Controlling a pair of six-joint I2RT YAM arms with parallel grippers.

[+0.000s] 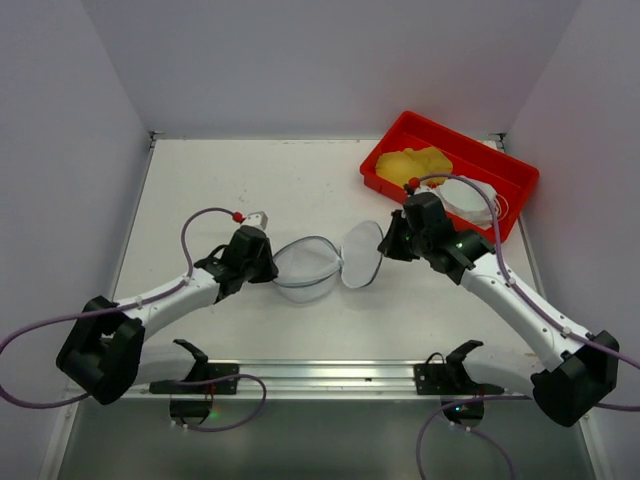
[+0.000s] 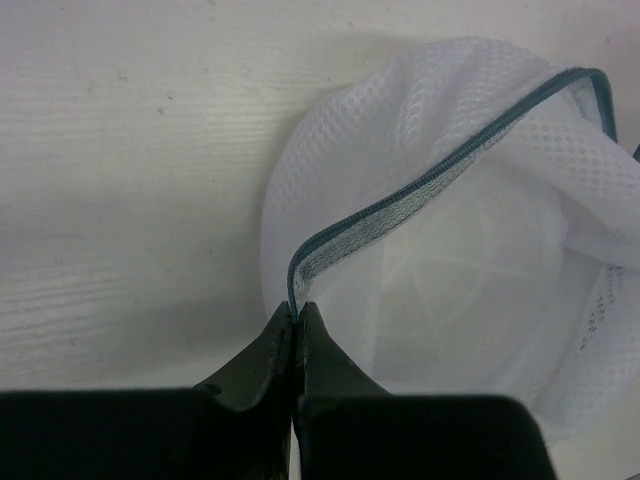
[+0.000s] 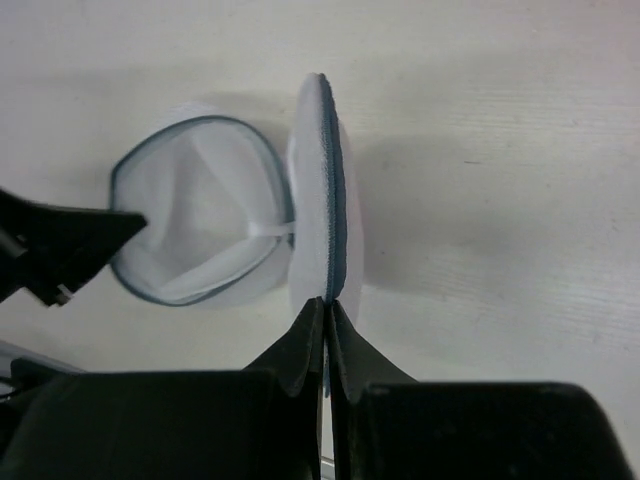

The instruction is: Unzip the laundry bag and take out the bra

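So the laundry bag sits mid-table, unzipped and splayed into two halves. The left gripper has its fingers pinched together on the zipper rim of the bowl half lying open-side up. The right gripper is clamped on the rim of the other half, which stands on edge. Over by the far right corner there's a red tray with something yellow in it.

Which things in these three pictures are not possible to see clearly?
- Top view: the yellow thing in the tray is too small to identify.
- Top view: the wrists hide where the left claw and right claw pinch the bag rim.
- Left wrist view: the frame edge cuts off the bag's right side.
- Right wrist view: the upright half shows edge-on, so its inner face is hidden.
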